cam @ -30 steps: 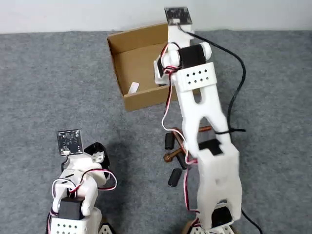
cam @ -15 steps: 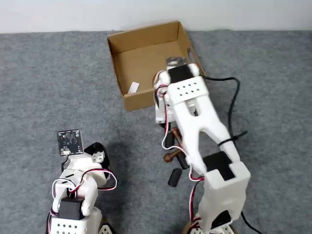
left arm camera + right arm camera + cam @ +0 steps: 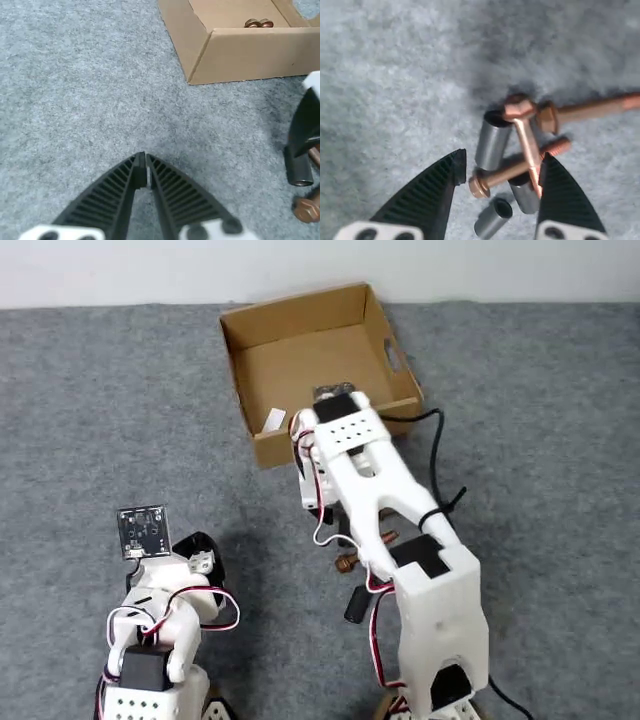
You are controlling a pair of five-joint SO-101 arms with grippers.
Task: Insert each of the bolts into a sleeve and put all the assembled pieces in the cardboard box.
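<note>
Your left pincer (image 3: 145, 167) was together, tips touching, nothing between them, low over bare grey tabletop (image 3: 75, 90). The left arm (image 3: 165, 625) sat at the near-left corner in the high view, well apart from the box and parts.

Your right pincer (image 3: 502, 160) was apart, opened wide, w/ its fingers (image 3: 432, 195) either side of the heap of loose parts. Whether a finger touched any part could not be told.

Heap contents, per right wrist view:
- 3 bolts (image 3: 512, 171), copper-coloured, crossed over one another. All lay loose, outside the sleeves.
- 3 sleeves (image 3: 492, 140), dark. One was tilted, open end up, beside a bolt head. One lay under the crossed bolts. One lay at the heap's edge, just apart.

The heap lay on the tabletop near the box, on its near side, partly under the right arm (image 3: 370, 490).

The box (image 3: 240, 370) stood open-topped at the far side of the tabletop. The right arm's wrist end was just beside its near wall. A white slip (image 3: 273, 420) lay inside, close to that wall. The left wrist view showed two copper pieces (image 3: 258, 23) inside the box against a wall. Whether they were sleeved could not be told.
</note>
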